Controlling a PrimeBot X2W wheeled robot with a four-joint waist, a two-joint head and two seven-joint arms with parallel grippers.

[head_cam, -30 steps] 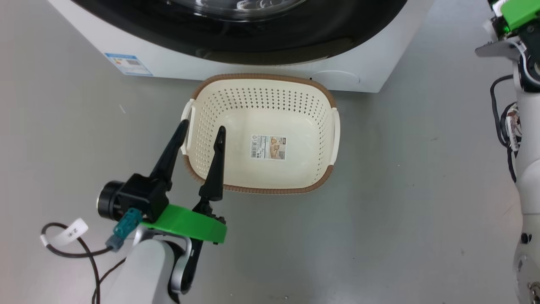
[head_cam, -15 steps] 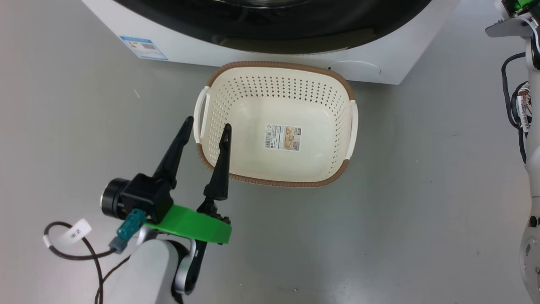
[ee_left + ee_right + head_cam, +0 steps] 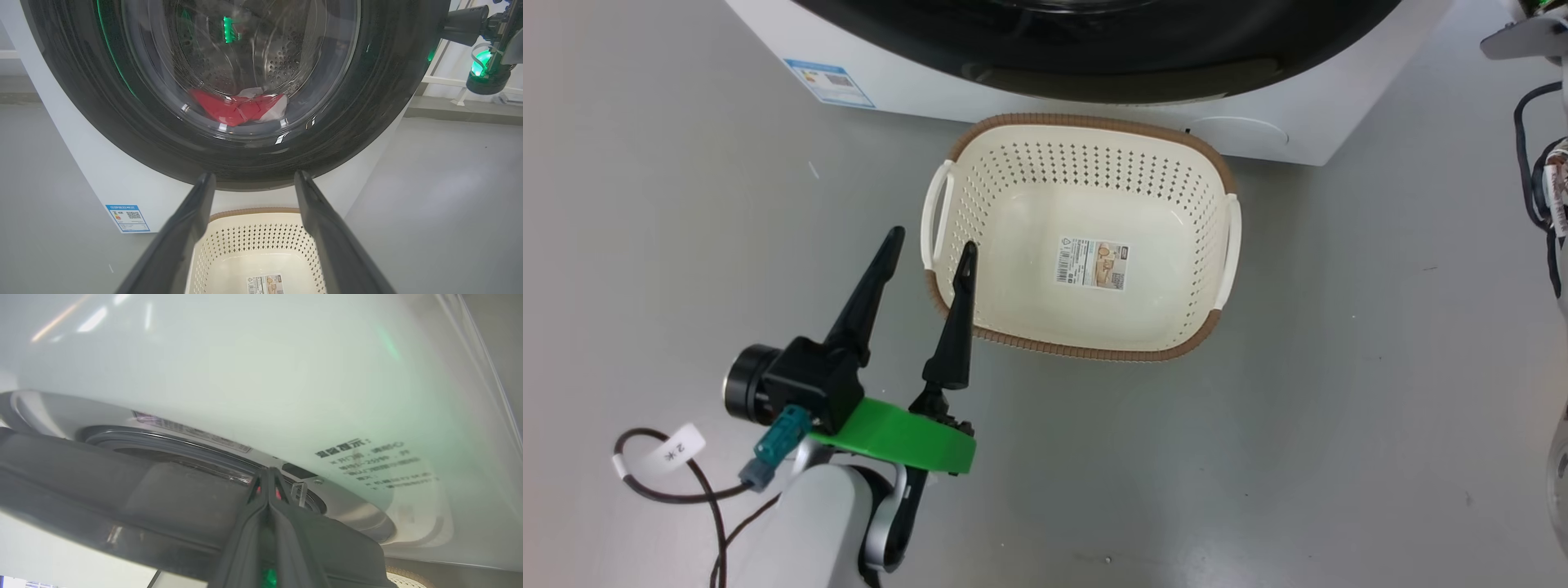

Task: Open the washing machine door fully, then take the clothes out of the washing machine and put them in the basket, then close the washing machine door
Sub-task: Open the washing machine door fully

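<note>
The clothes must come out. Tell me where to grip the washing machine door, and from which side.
Take the washing machine door by the outer edge of its black rim on the robot's right side. Come from the right and hook into the seam against the washing machine, where the right gripper has its shut tips. The glass bowl bulges smooth and likely offers no hold.

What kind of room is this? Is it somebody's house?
Probably a laundry test corner in a lab, not a home: a white washing machine with red clothes inside, a basket before it, bare grey floor.
</note>
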